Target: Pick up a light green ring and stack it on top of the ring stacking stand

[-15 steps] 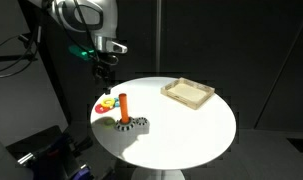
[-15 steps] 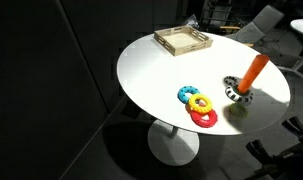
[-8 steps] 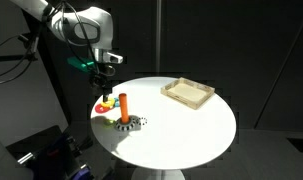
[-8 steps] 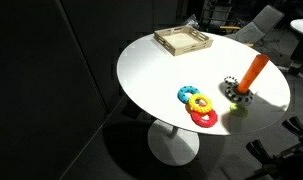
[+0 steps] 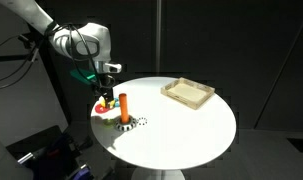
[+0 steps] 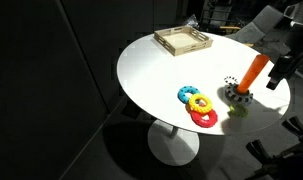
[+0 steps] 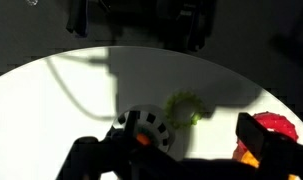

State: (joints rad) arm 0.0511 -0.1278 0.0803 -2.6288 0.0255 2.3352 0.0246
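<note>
The light green ring [image 7: 184,107] lies flat on the white table in the wrist view, just beside the ring stacking stand. It shows dimly in an exterior view [image 6: 237,110]. The stand is an upright orange peg [image 5: 122,103] [image 6: 255,71], and a black-and-white dotted ring [image 7: 149,130] [image 6: 235,91] sits around its foot. My gripper [image 5: 104,82] hangs above the table edge near the peg. It is open and empty, and its dark fingers [image 7: 181,165] frame the bottom of the wrist view. It also shows at the right edge of an exterior view [image 6: 286,68].
A red ring [image 6: 204,118], a yellow ring [image 6: 199,103] and a blue ring [image 6: 188,93] lie overlapping near the table's edge. The red ring [image 7: 276,125] shows in the wrist view. A wooden tray [image 5: 187,94] [image 6: 183,41] stands on the far side of the round white table [image 5: 191,125].
The arm has come down and moved toward the peg and rings, and the gripper has entered the exterior view where it was out of frame. The rings and stand have not moved.
</note>
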